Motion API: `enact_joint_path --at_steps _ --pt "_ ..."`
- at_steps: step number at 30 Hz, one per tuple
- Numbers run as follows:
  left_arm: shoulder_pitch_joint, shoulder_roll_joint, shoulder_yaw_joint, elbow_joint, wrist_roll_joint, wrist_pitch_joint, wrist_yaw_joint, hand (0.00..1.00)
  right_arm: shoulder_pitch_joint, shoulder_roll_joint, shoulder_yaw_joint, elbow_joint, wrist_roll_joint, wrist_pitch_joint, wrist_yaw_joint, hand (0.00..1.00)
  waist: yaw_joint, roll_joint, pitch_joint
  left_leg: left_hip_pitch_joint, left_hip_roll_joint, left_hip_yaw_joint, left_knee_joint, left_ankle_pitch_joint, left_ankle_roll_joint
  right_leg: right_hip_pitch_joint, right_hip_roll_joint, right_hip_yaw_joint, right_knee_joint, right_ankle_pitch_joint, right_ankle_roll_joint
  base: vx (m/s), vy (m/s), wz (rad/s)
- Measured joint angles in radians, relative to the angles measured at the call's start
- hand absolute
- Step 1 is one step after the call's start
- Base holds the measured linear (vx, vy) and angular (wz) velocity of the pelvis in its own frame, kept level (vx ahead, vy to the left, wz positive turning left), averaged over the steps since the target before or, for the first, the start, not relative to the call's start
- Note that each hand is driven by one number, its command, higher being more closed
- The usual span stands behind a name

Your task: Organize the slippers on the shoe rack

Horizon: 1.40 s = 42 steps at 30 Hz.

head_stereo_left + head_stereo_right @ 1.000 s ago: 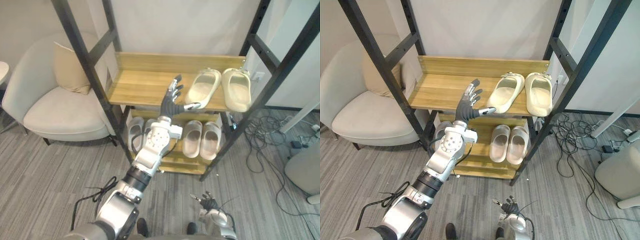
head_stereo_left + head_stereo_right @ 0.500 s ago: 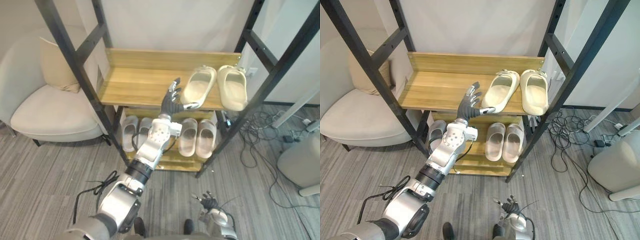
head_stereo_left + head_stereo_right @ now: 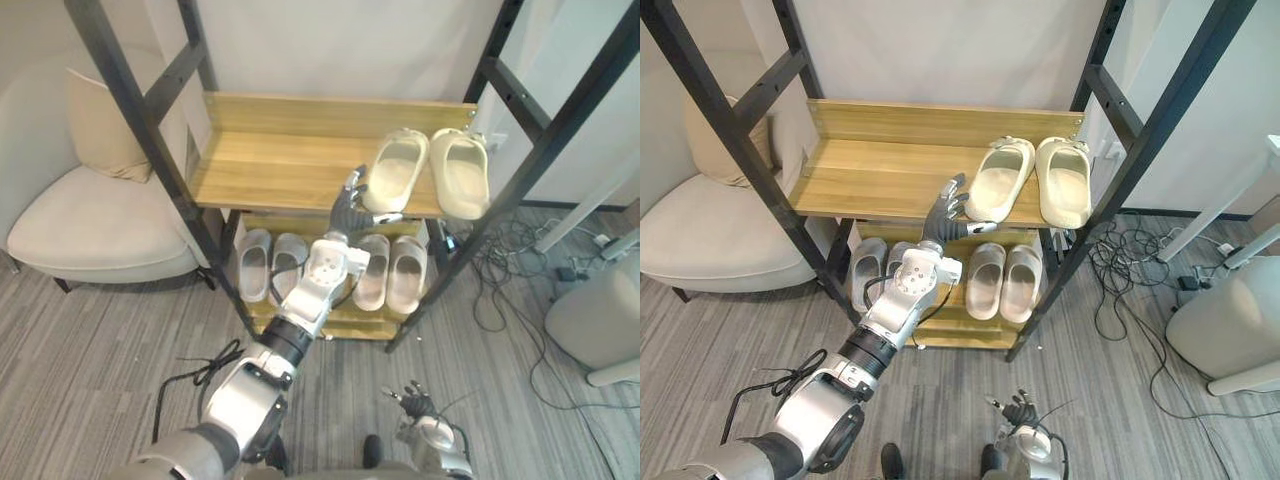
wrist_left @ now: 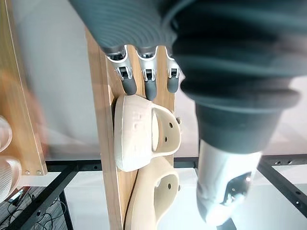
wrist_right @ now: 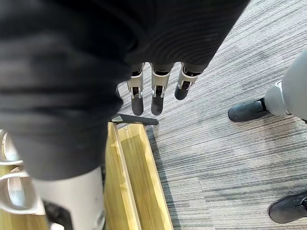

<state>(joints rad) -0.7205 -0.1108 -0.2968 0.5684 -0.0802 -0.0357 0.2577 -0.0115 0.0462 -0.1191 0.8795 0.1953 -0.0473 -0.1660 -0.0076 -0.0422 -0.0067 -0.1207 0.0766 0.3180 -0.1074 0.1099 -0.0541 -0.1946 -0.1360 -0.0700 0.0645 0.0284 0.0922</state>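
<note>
The wooden shoe rack (image 3: 270, 165) has black posts. On the right of its top shelf lie two cream slippers, toes to the back: the left cream slipper (image 3: 395, 170) and the right cream slipper (image 3: 458, 172). My left hand (image 3: 349, 203) is open at the shelf's front edge, its thumb at the left slipper's heel; the left wrist view has its fingertips (image 4: 146, 86) right at that slipper (image 4: 136, 132). On the lower shelf stand a grey pair (image 3: 270, 265) and a cream pair (image 3: 392, 272). My right hand (image 3: 414, 404) hangs open near the floor.
A pale armchair (image 3: 90, 235) with a beige cushion (image 3: 95, 125) stands left of the rack. Cables (image 3: 505, 290) lie on the carpet to the right, beside a rounded grey-white object (image 3: 600, 320). The left half of the top shelf is bare wood.
The camera has shifted. My left hand has sunk a little and come closer to the left cream slipper's heel. The slippers lie much as before.
</note>
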Motion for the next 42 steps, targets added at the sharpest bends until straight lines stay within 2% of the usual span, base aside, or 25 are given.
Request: enact_joint_path --at_steps 10,15,24,31,34,40,42 --pt "-0.017 -0.001 -0.017 0.015 -0.002 -0.004 0.001 0.00 -0.029 0.017 -0.034 0.000 0.001 0.000 -0.003 0.00 -0.008 -0.013 0.006 0.000 -0.002 0.027 0.000 -0.002 0.003 -0.016 0.001 0.027 -0.001 0.007 0.000 -0.01 0.020 -0.06" --pt "-0.057 -0.002 -0.048 0.050 -0.019 -0.004 -0.001 0.00 -0.035 0.021 -0.036 0.000 0.001 0.000 -0.003 0.00 -0.021 -0.026 0.013 0.000 -0.004 0.029 0.003 -0.003 0.004 -0.016 -0.001 0.030 -0.003 0.011 0.003 -0.01 0.036 -0.03" --pt "-0.059 -0.002 -0.046 0.051 -0.040 -0.004 0.000 0.00 -0.037 0.021 -0.037 0.000 0.002 0.000 -0.006 0.00 -0.040 -0.026 0.013 0.002 -0.006 0.035 0.003 -0.004 0.005 -0.017 -0.001 0.037 -0.004 0.011 0.003 0.00 0.031 -0.01" --pt "-0.063 0.000 -0.033 0.051 -0.039 -0.002 0.000 0.00 -0.034 0.022 -0.064 0.004 0.002 0.000 -0.007 0.00 -0.041 -0.026 0.013 0.012 -0.008 0.047 0.002 -0.008 0.007 -0.015 -0.002 0.050 -0.005 0.013 0.007 0.00 0.035 -0.06" --pt "-0.094 0.013 0.006 0.046 -0.039 -0.001 0.001 0.00 -0.026 0.023 -0.074 0.005 0.002 0.000 -0.007 0.00 -0.040 -0.025 0.013 0.012 -0.009 0.039 0.002 -0.008 0.007 -0.013 -0.003 0.046 -0.004 0.013 0.007 0.00 0.020 0.02" --pt "-0.094 0.083 0.003 -0.142 -0.040 -0.005 0.001 0.00 -0.011 0.023 -0.072 0.009 0.003 0.000 -0.004 0.00 -0.036 -0.023 0.012 0.023 -0.008 -0.003 0.003 -0.008 0.007 0.023 -0.007 0.004 -0.004 0.004 0.005 0.01 0.018 0.19" --pt "-0.082 0.102 -0.002 -0.219 -0.040 -0.026 -0.001 0.00 -0.010 0.023 -0.067 0.010 0.003 0.000 -0.001 0.00 -0.019 -0.022 0.012 0.022 -0.007 -0.025 0.003 -0.008 0.007 0.035 -0.007 -0.016 -0.001 -0.002 0.004 0.00 0.010 0.31"
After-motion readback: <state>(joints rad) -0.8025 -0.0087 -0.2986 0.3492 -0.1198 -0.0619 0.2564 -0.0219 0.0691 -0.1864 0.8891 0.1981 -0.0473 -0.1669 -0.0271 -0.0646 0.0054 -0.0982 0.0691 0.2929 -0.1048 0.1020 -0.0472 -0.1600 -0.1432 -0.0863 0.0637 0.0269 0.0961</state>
